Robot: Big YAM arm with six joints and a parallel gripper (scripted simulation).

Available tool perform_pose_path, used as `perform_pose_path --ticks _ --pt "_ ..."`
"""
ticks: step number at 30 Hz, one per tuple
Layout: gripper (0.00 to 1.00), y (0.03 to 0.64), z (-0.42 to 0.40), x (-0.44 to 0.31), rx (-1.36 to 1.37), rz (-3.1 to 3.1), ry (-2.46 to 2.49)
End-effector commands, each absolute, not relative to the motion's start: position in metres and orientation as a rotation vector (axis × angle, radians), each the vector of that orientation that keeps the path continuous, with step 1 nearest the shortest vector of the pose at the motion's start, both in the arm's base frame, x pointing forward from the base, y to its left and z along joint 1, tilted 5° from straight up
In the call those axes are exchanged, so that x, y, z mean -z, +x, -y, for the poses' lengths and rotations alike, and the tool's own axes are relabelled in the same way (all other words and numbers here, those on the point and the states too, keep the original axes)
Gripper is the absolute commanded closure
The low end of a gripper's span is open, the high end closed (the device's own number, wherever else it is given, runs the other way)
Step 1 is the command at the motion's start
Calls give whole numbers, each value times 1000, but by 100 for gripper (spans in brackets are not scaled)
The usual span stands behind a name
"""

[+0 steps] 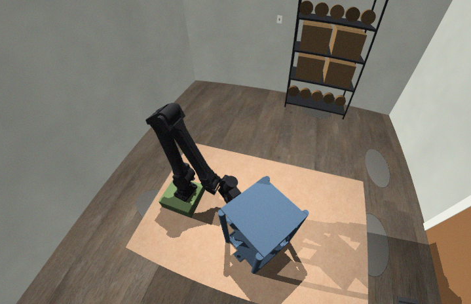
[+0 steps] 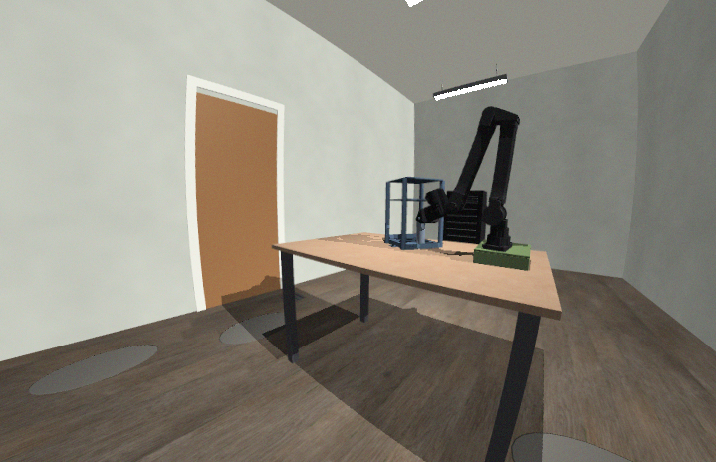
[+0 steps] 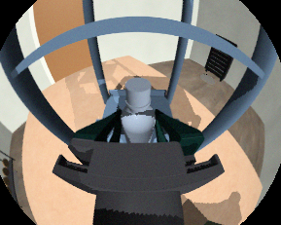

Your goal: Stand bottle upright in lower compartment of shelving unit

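While the arm reaches low into the frame, the findings run from the wrist outward.

Claw: the claw (image 3: pixel 139 131) is clamped on the bottle (image 3: pixel 138 112), with dark fingers showing on either side of the pale body.
Bottle attitude: cap (image 3: pixel 139 93) up in the wrist view, body roughly vertical.
Bottle position: in the exterior view the bottle (image 2: pixel 422 233) stands low inside the blue shelving unit (image 2: pixel 412 212), at the lower compartment's level.
Base contact: whether the base rests on the compartment floor or hangs just above it cannot be told; the claw hides it.
Front lip: the bottle appears behind the front posts; clearance of the lip cannot be confirmed.
Worktop: the worktop (image 2: pixel 494 286) carries the unit and the green arm base (image 2: pixel 503 255).
Done, in my judgement: pick-up, righting, entry into the compartment.
Left: settle the base fully, release, withdraw without tipping the bottle.
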State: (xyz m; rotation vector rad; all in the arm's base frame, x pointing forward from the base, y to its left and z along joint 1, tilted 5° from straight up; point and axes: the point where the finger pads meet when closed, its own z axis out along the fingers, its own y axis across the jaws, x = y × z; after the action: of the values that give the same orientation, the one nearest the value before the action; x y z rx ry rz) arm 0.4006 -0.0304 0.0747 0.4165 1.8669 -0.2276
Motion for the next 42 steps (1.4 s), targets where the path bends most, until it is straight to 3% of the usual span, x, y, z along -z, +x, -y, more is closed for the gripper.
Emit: perform_pose_path --ticks 1,42 --pt "69 407 24 -86 200 -1824 418" --pt "69 420 22 -102 186 -1787 422"
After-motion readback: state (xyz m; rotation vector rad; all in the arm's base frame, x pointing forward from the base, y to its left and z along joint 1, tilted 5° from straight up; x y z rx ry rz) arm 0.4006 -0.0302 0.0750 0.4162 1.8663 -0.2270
